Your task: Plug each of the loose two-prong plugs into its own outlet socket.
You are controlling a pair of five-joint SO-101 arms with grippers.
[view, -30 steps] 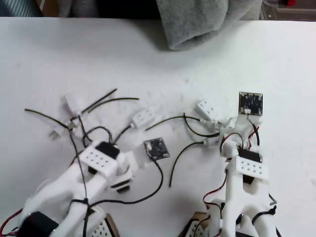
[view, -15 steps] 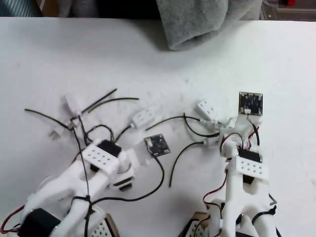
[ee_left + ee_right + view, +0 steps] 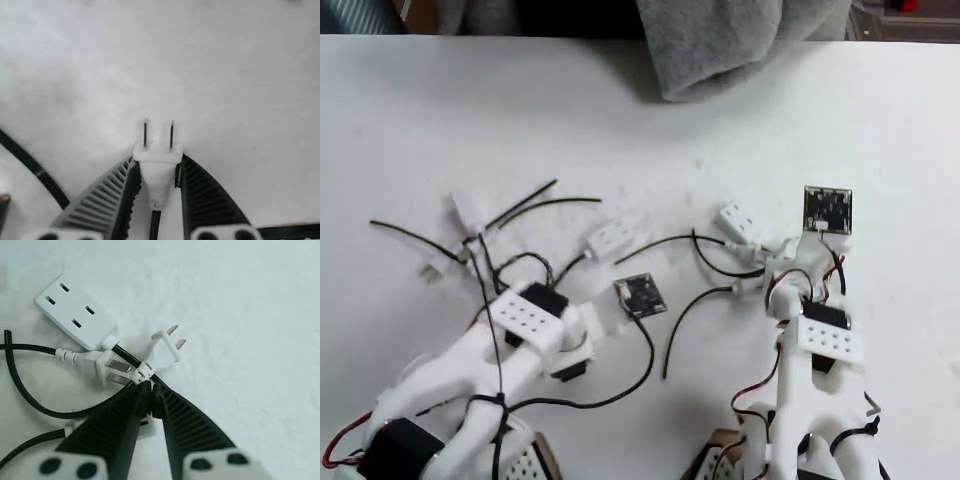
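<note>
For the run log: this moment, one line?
left end effector: shut on plug | right end effector: shut on second plug

Lab tabletop (image 3: 620, 120) with robot arms (image 3: 815, 385)

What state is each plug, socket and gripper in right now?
left gripper, shut on left plug
left plug, gripped, prongs bare, unplugged
right gripper, shut on right plug
right plug, gripped at cord end, unplugged
third plug, lying loose, unplugged
outlet socket, slots empty
</note>
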